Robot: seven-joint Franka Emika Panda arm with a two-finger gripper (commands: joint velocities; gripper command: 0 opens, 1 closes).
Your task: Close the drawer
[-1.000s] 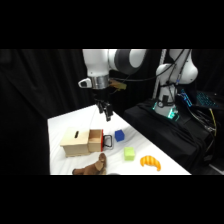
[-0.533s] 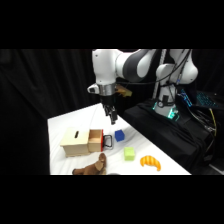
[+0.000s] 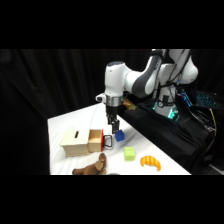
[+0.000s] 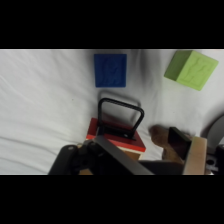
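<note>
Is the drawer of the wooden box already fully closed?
No, in the side view the drawer sticks out of the tan box, with its red front and black handle away from the box.

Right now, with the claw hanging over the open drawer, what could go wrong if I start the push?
1. The black loop handle sticks out of the red front; the claw could snag it instead of pushing squarely.
2. The blue cube sits close beyond the handle, so a sweep could knock it.
3. The tan box looks unanchored, so it may slide instead of the drawer closing.
</note>
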